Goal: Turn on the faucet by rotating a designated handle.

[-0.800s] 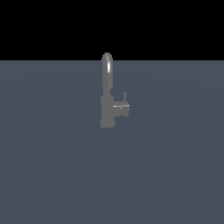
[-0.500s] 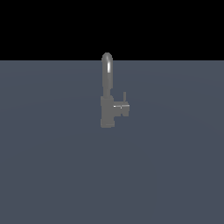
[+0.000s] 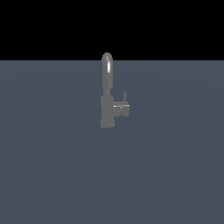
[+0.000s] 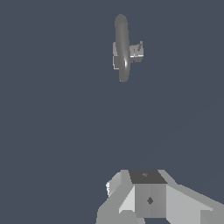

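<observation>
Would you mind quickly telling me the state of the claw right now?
Claw: cannot be told whether open or closed; only its body shows in the wrist view, well away from the faucet, holding nothing visible.

Ext. view looks slightly down at the faucet point(image 3: 107, 101), in line with its spout, mid-distance. Wrist view looks down from above, well off; both share faucet & grey floor point(image 3: 52, 166).

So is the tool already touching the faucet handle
No, in the wrist view the tool sits well apart from the faucet, with bare floor between, and nothing touches the handle in the exterior view.
</observation>
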Controlling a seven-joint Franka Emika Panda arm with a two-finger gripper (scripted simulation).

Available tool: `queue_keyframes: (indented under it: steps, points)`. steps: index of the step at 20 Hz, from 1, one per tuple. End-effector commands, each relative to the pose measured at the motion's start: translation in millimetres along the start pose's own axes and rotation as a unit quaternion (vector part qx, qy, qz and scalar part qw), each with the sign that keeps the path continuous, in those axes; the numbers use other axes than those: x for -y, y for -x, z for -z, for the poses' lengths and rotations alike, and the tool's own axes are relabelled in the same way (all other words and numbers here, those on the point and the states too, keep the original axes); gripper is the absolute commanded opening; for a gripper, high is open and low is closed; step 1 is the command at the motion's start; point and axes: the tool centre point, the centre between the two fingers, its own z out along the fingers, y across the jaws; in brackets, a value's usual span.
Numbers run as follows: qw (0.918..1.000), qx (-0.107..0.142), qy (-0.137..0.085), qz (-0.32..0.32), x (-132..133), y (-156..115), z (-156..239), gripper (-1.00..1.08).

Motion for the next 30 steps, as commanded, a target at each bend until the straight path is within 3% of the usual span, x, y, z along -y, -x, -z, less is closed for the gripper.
queue_keyframes:
  steps: [1,9,16,23,30]
  points:
    - [0.9998,0.011,-0.010,-0.011,0,-10,-1,-1.00]
    - [0.9950,0.060,-0.054,-0.059,-1,-54,-9,-1.00]
    - [0.9842,0.106,-0.096,-0.104,-5,-95,-21,-1.00]
    - [0.9668,0.153,-0.139,-0.150,-11,-135,-37,-1.00]
    - [0.9424,0.200,-0.183,-0.196,-21,-174,-58,-1.00]
